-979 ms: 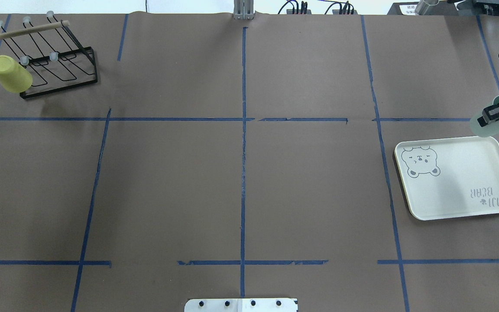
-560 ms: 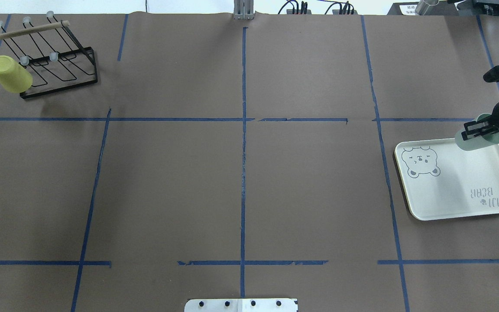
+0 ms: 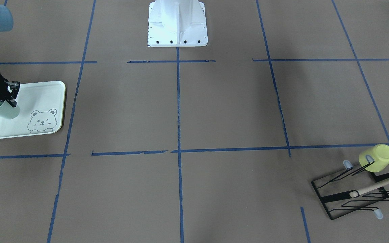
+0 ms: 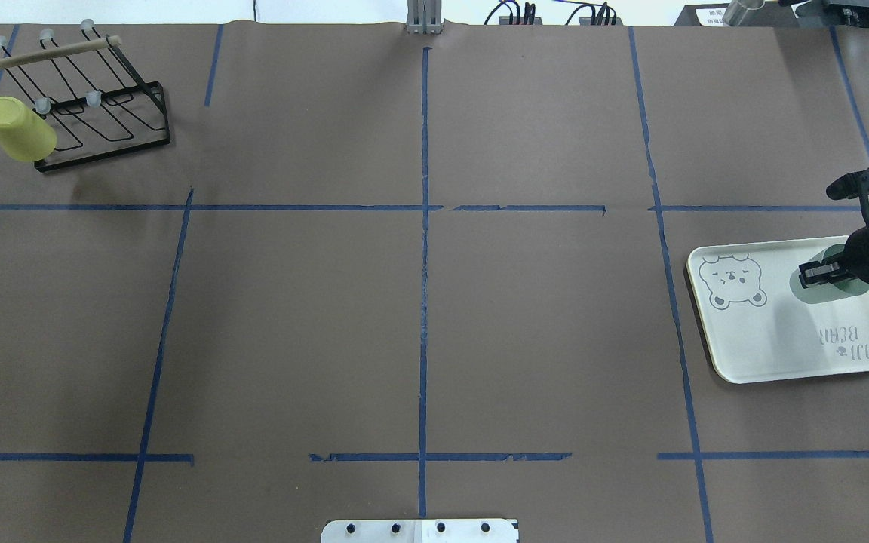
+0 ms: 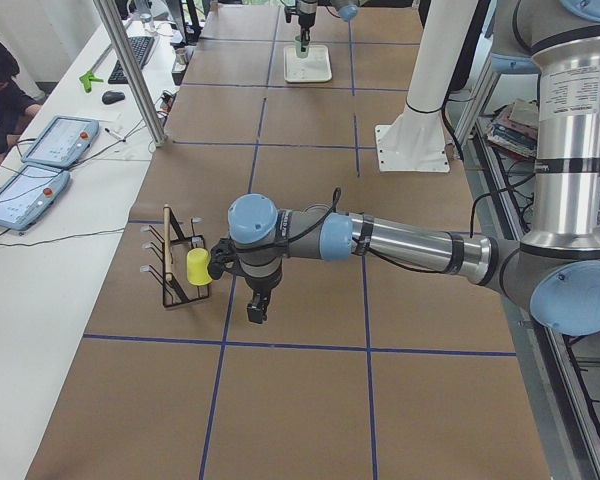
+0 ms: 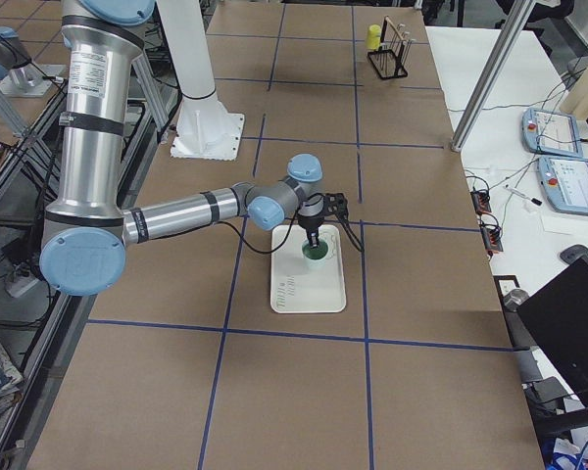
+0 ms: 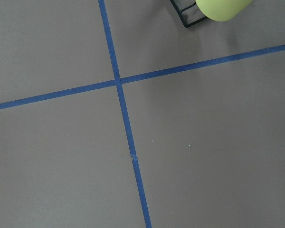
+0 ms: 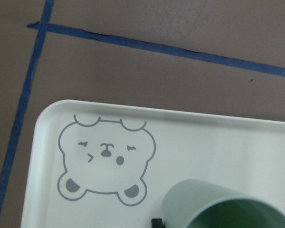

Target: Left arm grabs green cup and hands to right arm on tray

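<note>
My right gripper (image 4: 818,273) is shut on the rim of the pale mint-green cup (image 4: 819,291). It holds the cup upright, low over the far right part of the cream tray (image 4: 751,347) with the bear drawing. I cannot tell whether the cup touches the tray. The same grip shows in the front view, with gripper (image 3: 8,96), cup (image 3: 2,110) and tray (image 3: 41,96). The right wrist view shows the cup's open mouth (image 8: 223,206) beside the bear. My left gripper (image 5: 257,306) shows only in the left side view, near the rack; I cannot tell if it is open.
A black wire rack (image 4: 102,124) with a wooden bar stands at the far left corner. A yellow-green cup (image 4: 18,130) hangs on it, also seen in the left wrist view (image 7: 223,7). Blue tape lines cross the brown table cover. The robot's white base (image 3: 177,23) is at the near edge.
My right gripper has carried the green cup from beyond the tray's far right corner toward the robot and slightly left. The cup is now over the tray.
</note>
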